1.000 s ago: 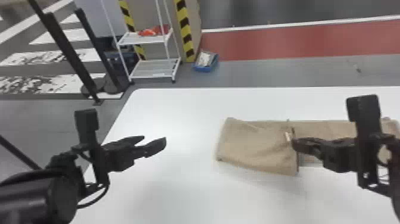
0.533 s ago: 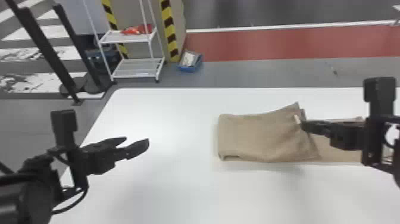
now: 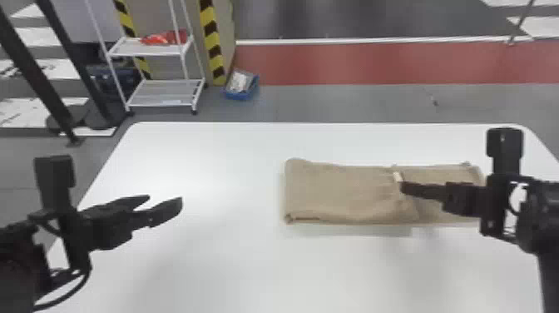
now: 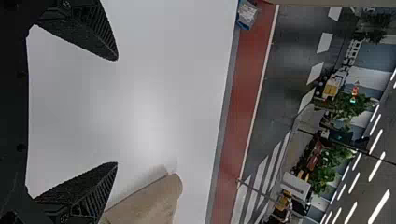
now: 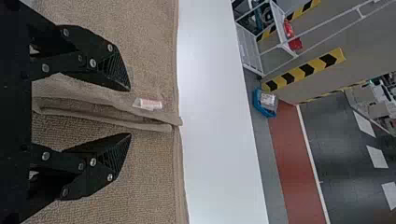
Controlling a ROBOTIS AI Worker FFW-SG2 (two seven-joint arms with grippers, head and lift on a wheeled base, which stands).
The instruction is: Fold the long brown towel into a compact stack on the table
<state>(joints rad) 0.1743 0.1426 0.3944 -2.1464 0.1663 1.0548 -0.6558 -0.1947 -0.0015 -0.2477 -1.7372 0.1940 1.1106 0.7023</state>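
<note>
Held apart, the two flat black fingers (image 5: 105, 65) of the right pincer (image 3: 402, 187) stood over the long brown terry towel (image 3: 341, 187), a raised ridge of folded edge lying across the gap between them; whether they touched the cloth could not be told. Half a second earlier the towel had risen to a pointed peak at that pincer's tips; now the peak had sunk, and the doubled part lay low and nearly even. Its outer end, to the left of the pincer, looked squarer than in the first frame, where it had slanted. Beside the pincer's tips, near the towel's far edge, sat a small white tag (image 3: 398, 177) with faint pinkish marks. The cloth had a pebbly, looped nap under both fingers, with a narrow stitched hem along its far edge. The end left of the pincer was softly rounded, with layers showing at the near corner. Under towel and pincer spread a smooth, glossy white table (image 3: 233, 270) with rounded far corners. Well to the left of the towel, the left pincer (image 3: 165, 200), black with ribbed, tapering fingers, hung over the table, its fingers wide apart and empty.
</note>
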